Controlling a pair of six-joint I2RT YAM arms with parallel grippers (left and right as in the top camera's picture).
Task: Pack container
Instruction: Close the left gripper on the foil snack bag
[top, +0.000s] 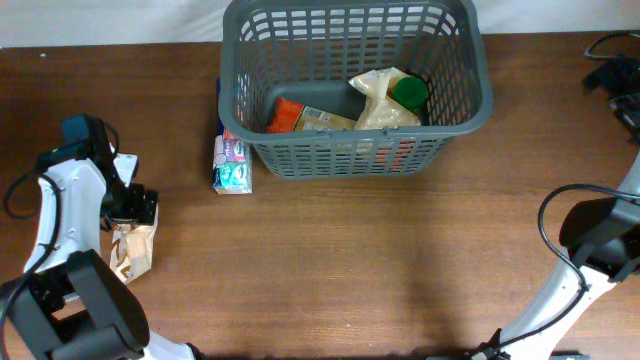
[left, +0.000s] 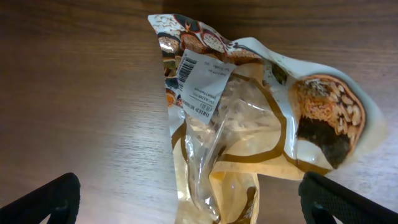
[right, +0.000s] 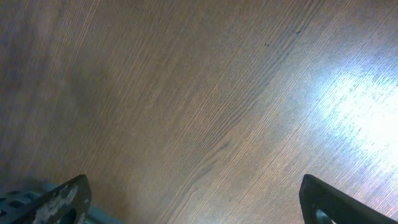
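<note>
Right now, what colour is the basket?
The basket is dark grey; overhead view shows it best.

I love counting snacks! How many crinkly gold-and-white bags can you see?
2. One bag lies inside the basket; the other bag lies on the table under the left pincer. The basket may hide more.

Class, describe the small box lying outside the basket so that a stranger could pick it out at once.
Find the large dark grey basket at the top middle of the wooden table in the overhead view. Close beside its left front corner lies a small box. It alone is white with teal and pink print; the other loose item, a tan crinkled bag, lies far to the left.
</note>
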